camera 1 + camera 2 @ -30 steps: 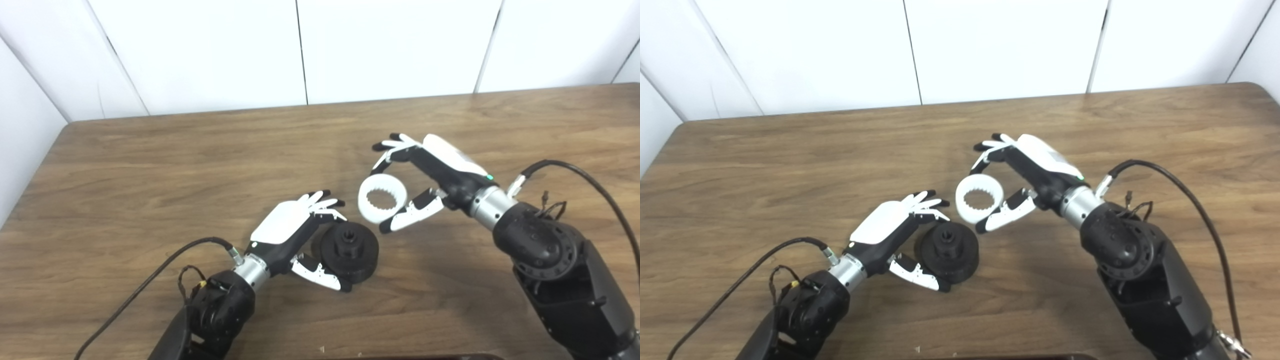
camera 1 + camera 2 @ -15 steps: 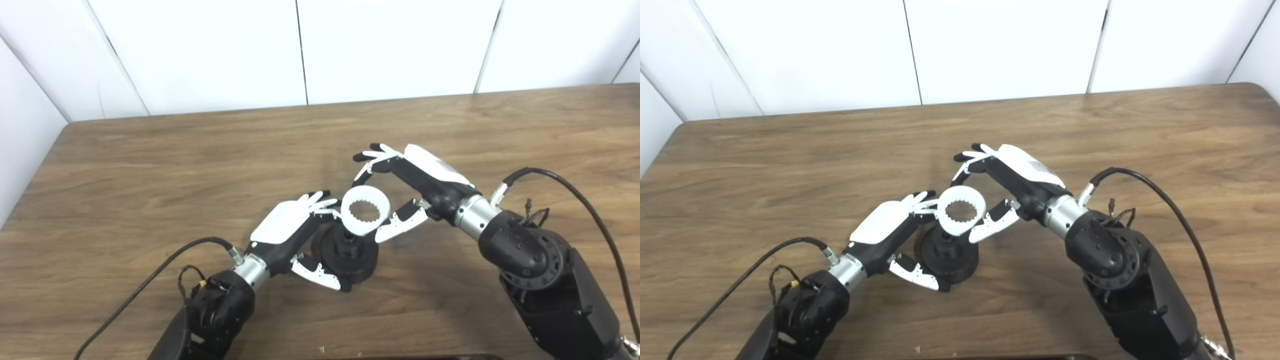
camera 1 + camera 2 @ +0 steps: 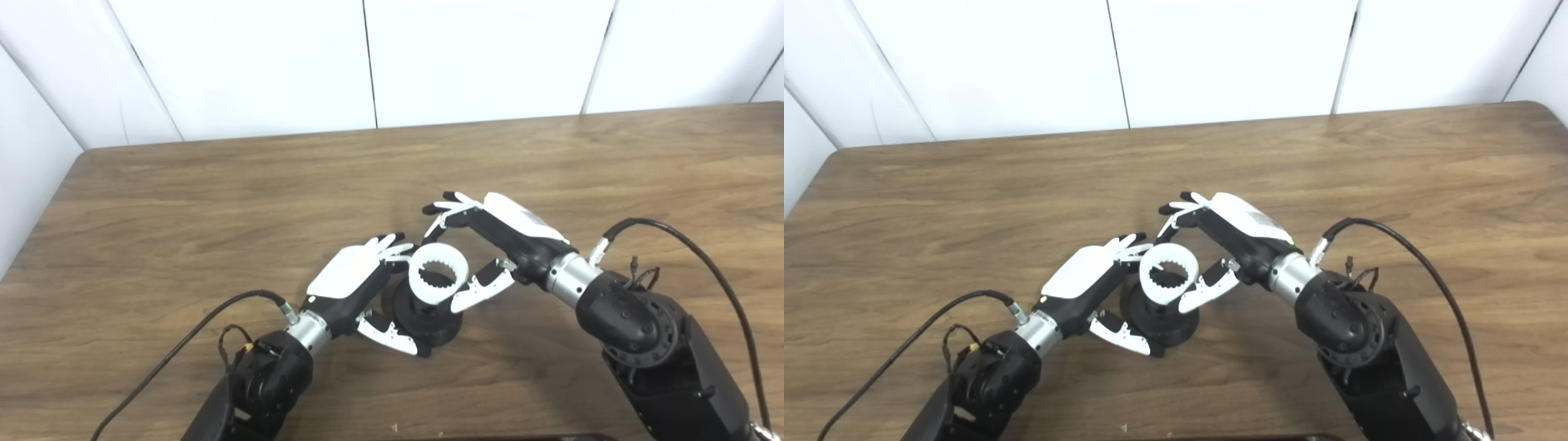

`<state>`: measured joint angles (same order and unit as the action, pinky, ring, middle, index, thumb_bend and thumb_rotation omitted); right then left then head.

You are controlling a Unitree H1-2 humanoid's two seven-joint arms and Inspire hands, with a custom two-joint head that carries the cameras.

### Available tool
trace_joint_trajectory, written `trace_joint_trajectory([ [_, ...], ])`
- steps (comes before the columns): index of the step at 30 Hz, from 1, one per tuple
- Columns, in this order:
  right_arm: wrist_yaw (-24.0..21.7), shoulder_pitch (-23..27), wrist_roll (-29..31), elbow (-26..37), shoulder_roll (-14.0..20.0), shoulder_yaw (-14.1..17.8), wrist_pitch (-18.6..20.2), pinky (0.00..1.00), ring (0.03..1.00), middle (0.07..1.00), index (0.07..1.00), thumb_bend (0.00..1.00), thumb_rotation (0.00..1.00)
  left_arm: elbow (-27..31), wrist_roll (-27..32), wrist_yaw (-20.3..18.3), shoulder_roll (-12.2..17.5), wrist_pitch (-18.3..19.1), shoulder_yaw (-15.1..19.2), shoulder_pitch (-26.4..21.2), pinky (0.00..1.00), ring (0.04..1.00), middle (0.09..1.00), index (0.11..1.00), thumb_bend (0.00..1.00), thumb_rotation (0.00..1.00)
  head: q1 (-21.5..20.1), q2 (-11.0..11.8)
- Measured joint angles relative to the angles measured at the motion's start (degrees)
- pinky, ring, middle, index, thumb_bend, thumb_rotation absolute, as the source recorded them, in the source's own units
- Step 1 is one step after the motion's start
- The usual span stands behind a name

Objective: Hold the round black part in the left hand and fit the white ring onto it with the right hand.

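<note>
Right robot hand (image 3: 490, 245) holding white ring (image 3: 437, 280), over black part (image 3: 1159, 318)

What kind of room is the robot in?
Probably a robot test lab: a bare wooden table against plain white wall panels, with only a white ring and round black part to practise on.

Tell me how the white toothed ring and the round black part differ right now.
The white toothed ring is pale, open through its middle and held tilted in the air by the right hand. The round black part is dark, bulkier, and rests on the wooden table, clasped by the left hand. Both are round.
</note>
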<state>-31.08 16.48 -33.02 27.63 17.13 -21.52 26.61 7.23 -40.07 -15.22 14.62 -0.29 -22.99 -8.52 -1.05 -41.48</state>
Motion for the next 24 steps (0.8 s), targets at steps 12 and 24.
trace_joint_trajectory([
  [12,0.0,0.0,0.01,-0.75,0.02,-0.85,-0.41,1.0,1.0,0.899,0.487,0.52,0.15,0.0,0.0,-0.2,0.0,0.19,0.01,-0.07,1.0,1.0,0.92,0.645,0.89,0.38,0.18,0.0],
  [24,0.02,-0.3,0.03,-1.75,-0.03,-1.06,-0.56,1.0,1.0,0.897,0.487,0.52,0.15,0.03,-0.02,-0.23,-0.08,0.33,0.03,-0.08,1.0,0.992,0.912,0.636,0.9,0.38,0.0,-0.35],
])
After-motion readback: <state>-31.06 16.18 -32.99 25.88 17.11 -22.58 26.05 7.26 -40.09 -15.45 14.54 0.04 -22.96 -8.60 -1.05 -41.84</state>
